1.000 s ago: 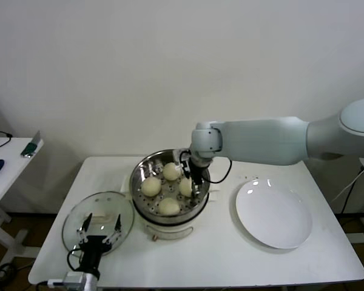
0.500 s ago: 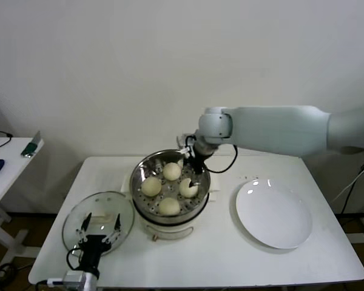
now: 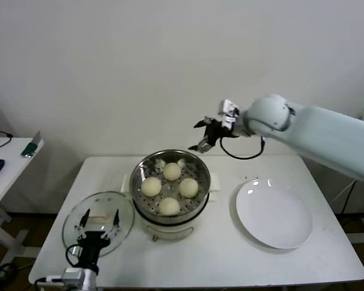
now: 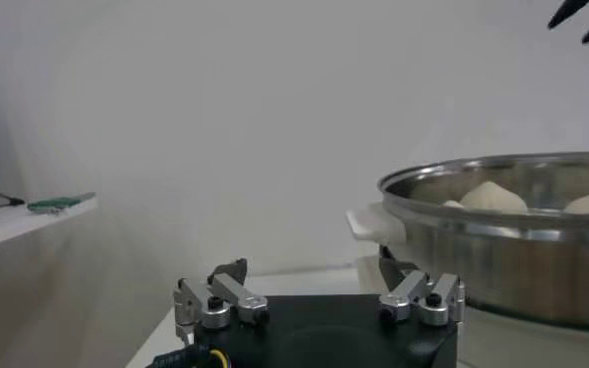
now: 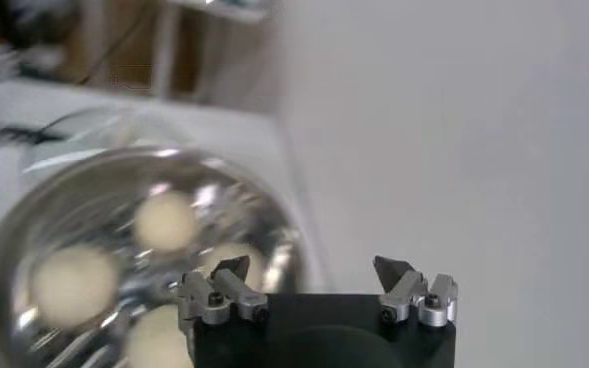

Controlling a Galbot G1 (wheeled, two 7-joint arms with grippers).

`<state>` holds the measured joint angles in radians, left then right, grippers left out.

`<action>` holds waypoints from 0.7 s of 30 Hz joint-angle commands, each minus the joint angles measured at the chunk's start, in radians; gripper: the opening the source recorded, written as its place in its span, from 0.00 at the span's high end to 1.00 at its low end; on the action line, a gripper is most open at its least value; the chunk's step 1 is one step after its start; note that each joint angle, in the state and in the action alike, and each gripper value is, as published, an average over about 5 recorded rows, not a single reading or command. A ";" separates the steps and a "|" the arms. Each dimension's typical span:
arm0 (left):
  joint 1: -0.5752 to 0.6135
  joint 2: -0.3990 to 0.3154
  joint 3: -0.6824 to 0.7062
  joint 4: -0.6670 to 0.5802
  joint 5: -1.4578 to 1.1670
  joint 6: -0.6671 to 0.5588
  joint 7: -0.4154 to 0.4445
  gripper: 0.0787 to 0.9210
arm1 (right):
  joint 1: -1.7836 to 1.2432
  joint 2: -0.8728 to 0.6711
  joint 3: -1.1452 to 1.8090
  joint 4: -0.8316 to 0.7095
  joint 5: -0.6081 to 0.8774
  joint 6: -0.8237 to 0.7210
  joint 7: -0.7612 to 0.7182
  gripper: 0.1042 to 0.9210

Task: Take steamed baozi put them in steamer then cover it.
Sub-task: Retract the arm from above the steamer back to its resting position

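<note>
All four steamed baozi sit in the steamer, so by my reckoning the loading is done and the step in hand is the covering. My right gripper hangs empty above and behind the steamer's far rim, fingers spread wide, with nothing between them; the white plate lies bare, well off to its right and nearer to me. The cover lies flat on the table, left of the steamer, and my left gripper hovers well above and short of its pale bar handle, jaws released and pointing level, not yet touching. To do this well, I would come forward and down so the fingers straddle the bar at its middle, close firmly, and lift level so the glass does not swing. I would carry it to the right, centre its rim over the steamer's rim, and lower it gently. My right arm should stay clear of that path.
</note>
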<state>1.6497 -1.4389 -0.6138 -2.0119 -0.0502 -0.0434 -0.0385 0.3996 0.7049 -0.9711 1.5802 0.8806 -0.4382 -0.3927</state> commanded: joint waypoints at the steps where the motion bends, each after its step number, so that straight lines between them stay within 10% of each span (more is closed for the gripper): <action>1: -0.024 0.015 -0.006 0.006 -0.002 -0.015 0.010 0.12 | -0.636 -0.309 0.640 0.059 -0.088 0.169 0.346 0.12; 21: -0.064 0.029 -0.042 0.022 0.102 -0.028 0.012 0.12 | -1.764 0.073 1.652 0.040 -0.264 0.582 0.266 0.12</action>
<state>1.5940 -1.4081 -0.6542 -1.9972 0.0169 -0.0651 -0.0242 -0.8371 0.6055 0.2523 1.6115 0.6962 -0.0863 -0.1328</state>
